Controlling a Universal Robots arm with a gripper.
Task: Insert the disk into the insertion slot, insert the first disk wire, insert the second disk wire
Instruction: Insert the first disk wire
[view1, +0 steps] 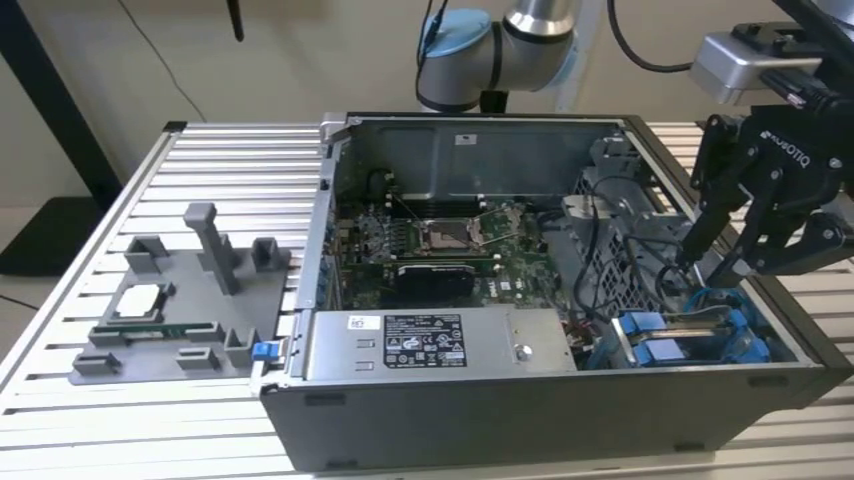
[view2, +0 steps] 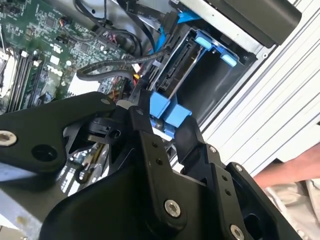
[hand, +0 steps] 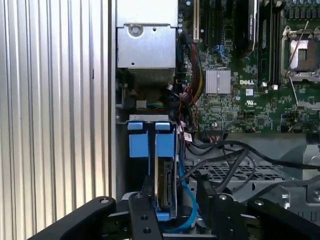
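The gripper is being held released, fingers clear of the disk, which is sitting on edge in the insertion slot. Black wires are lying beside it; plugged or not cannot be told. Print is being carried on the power supply's white label.

Wall behind: plain cream, evenly lit, no hard shadows. Thin black cable hangs down across it. Black post slants at exterior view's left, ending in dark base on pale floor. Table: ribbed silver aluminium slats, running lengthwise. In both wrist views same slats catch bright light, streaked with pale glints.
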